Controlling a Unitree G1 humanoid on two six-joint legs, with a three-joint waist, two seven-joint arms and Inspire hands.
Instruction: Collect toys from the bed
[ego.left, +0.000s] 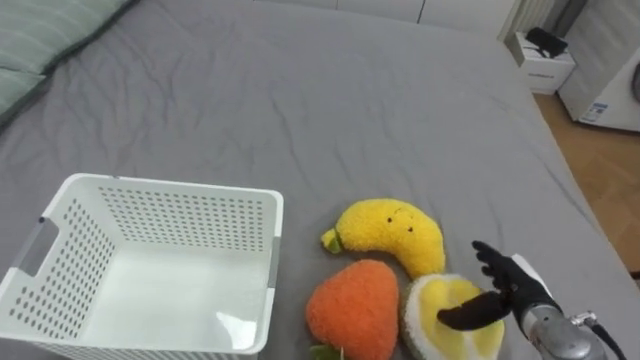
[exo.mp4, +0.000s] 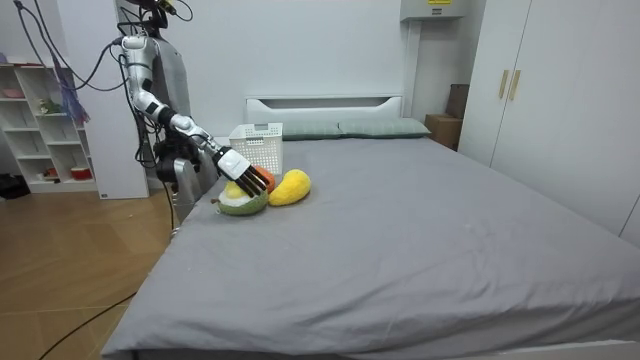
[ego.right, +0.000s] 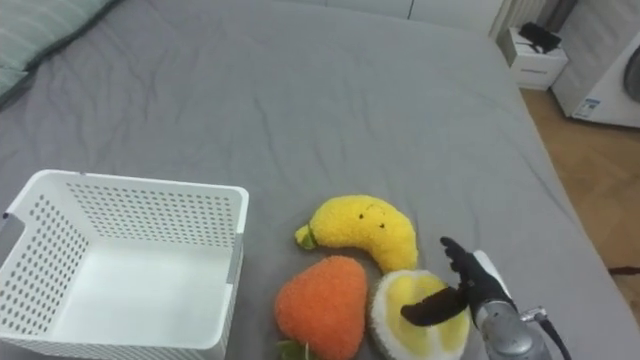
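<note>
On the grey bed (ego.left: 350, 110), at the left, a white plastic basket (ego.left: 175, 188) stands upright with perforated walls and nothing inside it. Just right of it are three plush toys bunched together: an orange-red strawberry toy (ego.left: 352, 310), a yellow banana toy (ego.left: 392, 230) behind it, and a half-durian toy (ego.left: 445, 290) touching both. All look light, soft and squashy, unlikely to slip or break. A grasp around the thick middle should hold, and the durian's rim also offers a pinch. Farthest right, the right hand (ego.left: 515, 285) hangs over the durian with fingers spread wide and thumb reaching across the yellow face, holding nothing. Whether it touches the plush I cannot tell.
</note>
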